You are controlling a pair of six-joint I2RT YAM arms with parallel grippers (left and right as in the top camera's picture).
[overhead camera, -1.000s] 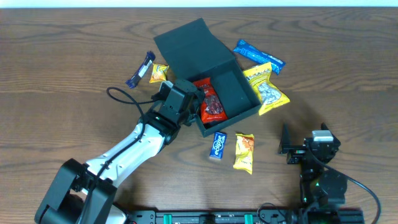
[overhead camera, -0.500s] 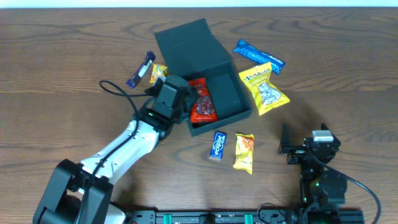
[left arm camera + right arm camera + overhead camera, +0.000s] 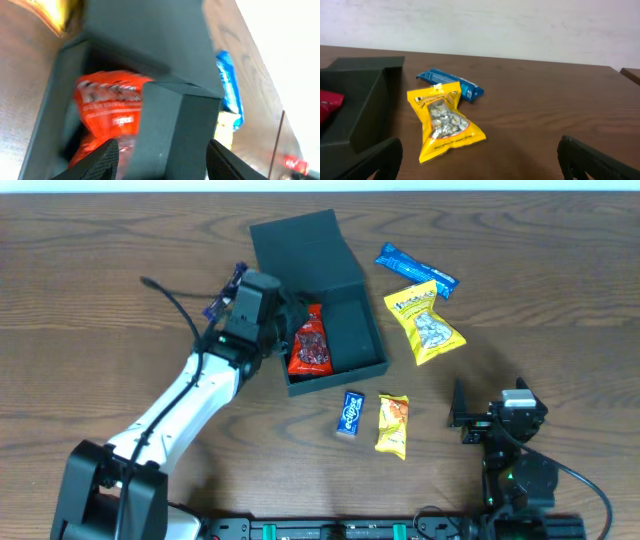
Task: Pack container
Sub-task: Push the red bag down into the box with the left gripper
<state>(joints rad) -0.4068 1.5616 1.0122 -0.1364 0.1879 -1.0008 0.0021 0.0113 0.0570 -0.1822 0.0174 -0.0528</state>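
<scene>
The dark teal container lies open at the table's middle back, lid flap leaning away. A red snack packet lies inside against its left wall. My left gripper straddles that left wall, jaws part open. In the left wrist view the container's inside fills the gap between my fingers and the red packet shows beside it. My right gripper is open and empty at the front right, far from the container.
A yellow nut bag and a blue bar lie right of the container. A small blue packet and an orange packet lie in front of it. A purple bar lies behind my left arm.
My left gripper has moved left and back, and the container has slid and turned with it, away from the yellow bag. The right arm has not moved.
</scene>
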